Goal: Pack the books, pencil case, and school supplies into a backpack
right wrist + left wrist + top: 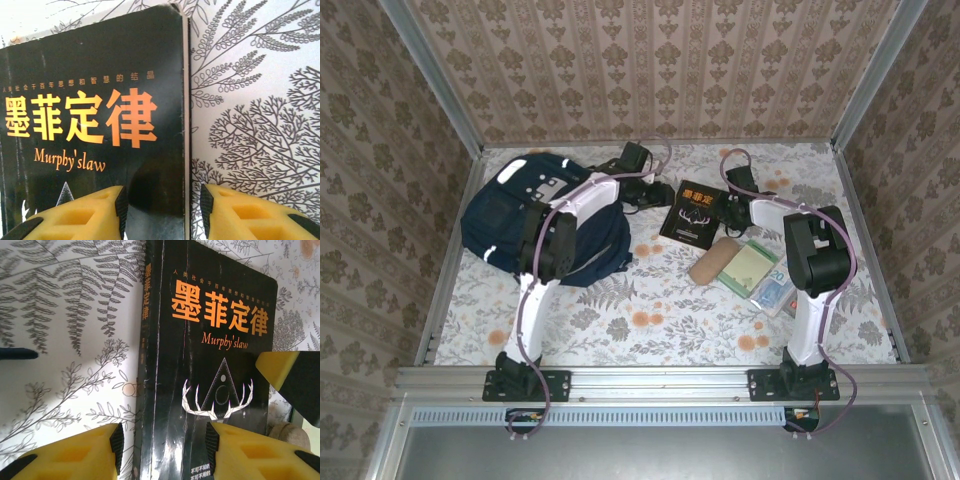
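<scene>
The big dark blue backpack [510,225] with a white top patch lies at 10 o'clock on the flowery table [650,320]. The black book [692,212] with orange letters lies flat near the middle, and the tan case [713,260], green box [750,268] and blue pack [775,290] sit at its 5 o'clock. The left gripper [165,440] is at the book's 9 o'clock and the right gripper [162,205] at its 3 o'clock, each with yellow fingers [75,455] apart and one long edge of the book between them.
</scene>
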`<action>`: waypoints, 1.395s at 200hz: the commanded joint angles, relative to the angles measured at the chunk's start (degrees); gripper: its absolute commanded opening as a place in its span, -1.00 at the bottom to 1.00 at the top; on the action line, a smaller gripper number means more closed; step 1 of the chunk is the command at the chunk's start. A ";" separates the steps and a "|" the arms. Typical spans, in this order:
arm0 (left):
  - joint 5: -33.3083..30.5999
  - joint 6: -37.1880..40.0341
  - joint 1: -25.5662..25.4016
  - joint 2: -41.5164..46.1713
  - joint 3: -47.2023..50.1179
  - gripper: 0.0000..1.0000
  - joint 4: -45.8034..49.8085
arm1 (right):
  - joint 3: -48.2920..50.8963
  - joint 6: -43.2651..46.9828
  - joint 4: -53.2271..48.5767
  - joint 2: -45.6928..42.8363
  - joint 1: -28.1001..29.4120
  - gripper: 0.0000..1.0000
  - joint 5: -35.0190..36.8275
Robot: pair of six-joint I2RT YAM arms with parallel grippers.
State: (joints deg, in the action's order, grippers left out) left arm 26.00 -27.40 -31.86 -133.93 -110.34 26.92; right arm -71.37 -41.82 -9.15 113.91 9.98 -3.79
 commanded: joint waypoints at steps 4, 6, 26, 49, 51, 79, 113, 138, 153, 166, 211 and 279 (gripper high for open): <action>0.19 1.31 -0.70 -2.97 -3.18 -0.01 3.38 | -1.00 -1.03 -1.37 2.24 -0.14 -0.08 -0.92; 0.06 1.37 -0.74 -3.19 -3.36 -0.01 3.64 | -1.10 -0.99 -1.46 2.38 -0.13 -0.08 -1.12; -1.42 2.13 -1.32 -4.73 -4.51 -0.01 5.77 | -1.60 -1.31 -2.02 3.40 -0.14 -0.09 -2.91; -1.13 2.07 -1.93 -5.54 -4.50 -0.02 5.69 | -1.22 -1.67 -1.01 3.28 -0.07 -0.09 -4.14; -0.97 2.06 -1.97 -5.59 -4.52 -0.02 5.69 | -1.22 -1.68 -1.04 3.28 -0.10 -0.10 -4.13; 3.79 0.44 -2.42 -6.04 -4.02 -0.05 3.60 | -1.66 -0.99 -0.88 3.50 -0.02 -0.14 -5.57; 10.47 -3.00 -2.64 -4.42 -0.97 -0.08 -2.97 | -2.00 -1.31 -0.52 3.87 0.13 -0.16 -7.83; 17.48 -5.74 -2.67 -3.51 0.30 -0.16 -7.27 | -2.36 -1.59 -0.04 3.86 0.45 -0.17 -9.02; 20.58 -9.11 -2.60 -1.96 2.55 -0.16 -12.18 | -2.45 -1.81 0.40 3.62 0.56 -0.16 -9.54; 21.90 -12.15 -2.34 -0.80 4.32 -0.17 -15.04 | -2.62 -1.87 0.45 3.56 0.49 -0.17 -9.99; 27.59 -25.35 -1.32 2.29 12.29 -0.19 -33.18 | -2.50 -2.04 0.89 2.95 0.52 -0.17 -10.29; 30.25 -35.26 -0.40 -0.27 16.59 -0.20 -46.80 | -2.19 -2.86 1.52 2.81 0.57 -0.16 -10.97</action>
State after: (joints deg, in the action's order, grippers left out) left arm 48.01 -55.31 -29.45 -134.82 -95.00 -7.22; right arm -72.93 -42.70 -9.41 115.15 8.16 -7.70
